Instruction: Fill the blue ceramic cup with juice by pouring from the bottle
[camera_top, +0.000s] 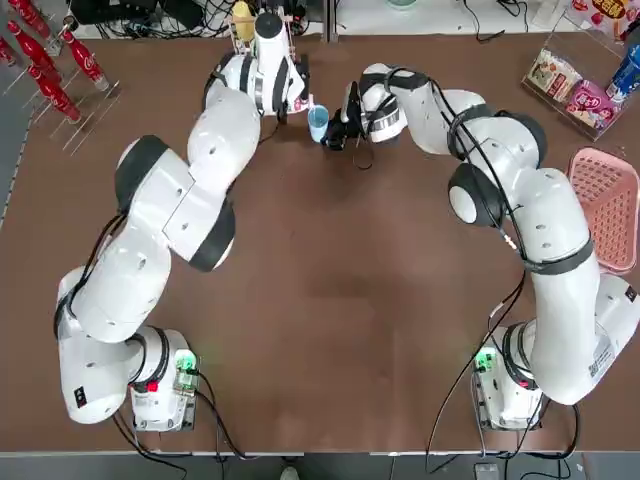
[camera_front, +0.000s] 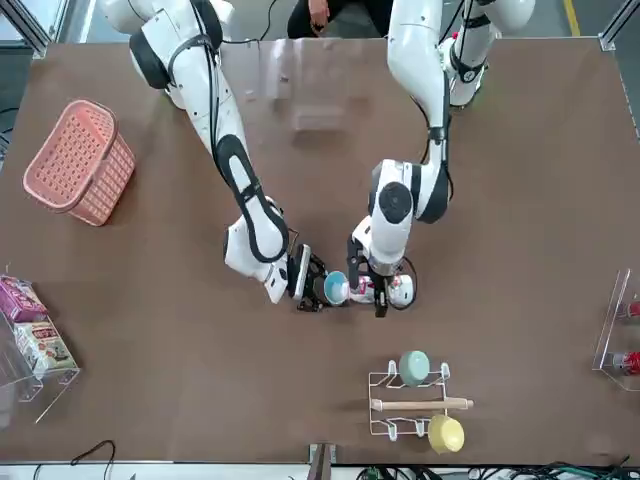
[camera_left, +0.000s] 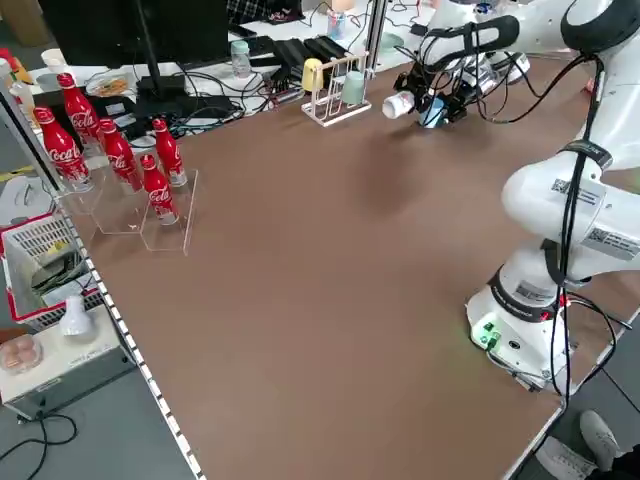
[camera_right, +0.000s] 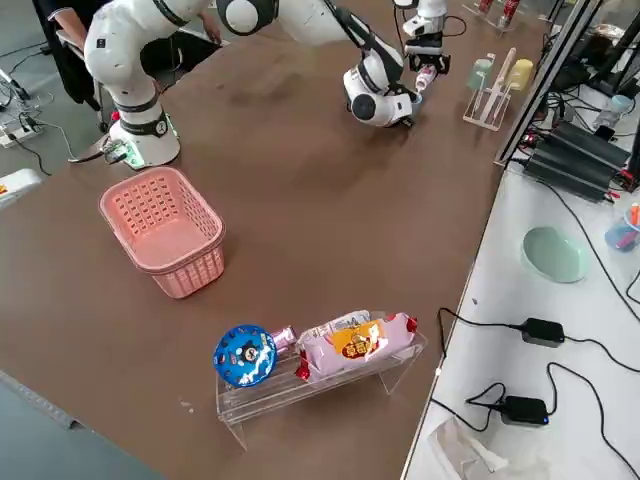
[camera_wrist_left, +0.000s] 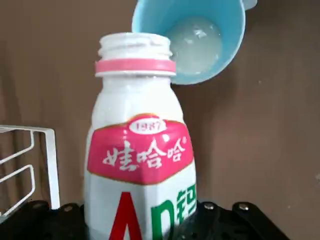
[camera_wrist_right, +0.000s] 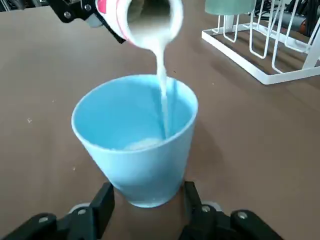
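The blue ceramic cup (camera_wrist_right: 135, 145) stands on the brown table at its far middle, with my right gripper (camera_wrist_right: 147, 200) shut on its base, a finger on each side. My left gripper (camera_front: 378, 287) is shut on the bottle (camera_wrist_left: 140, 165), a white bottle with a red label and no cap. It is tipped with its mouth (camera_wrist_right: 145, 17) over the cup's rim. A thin white stream (camera_wrist_right: 161, 85) runs from it into the cup. A little pale liquid (camera_wrist_left: 192, 42) lies at the cup's bottom. In the top view the cup (camera_top: 318, 122) sits between the two wrists.
A white wire rack (camera_front: 410, 405) with a mint-green cup (camera_front: 414, 366) and a yellow cup (camera_front: 445, 432) stands just beyond the pour. A pink basket (camera_top: 608, 205) is on the robot's right, red cola bottles (camera_left: 120, 150) on its far left, and a snack tray (camera_right: 330, 360) far right.
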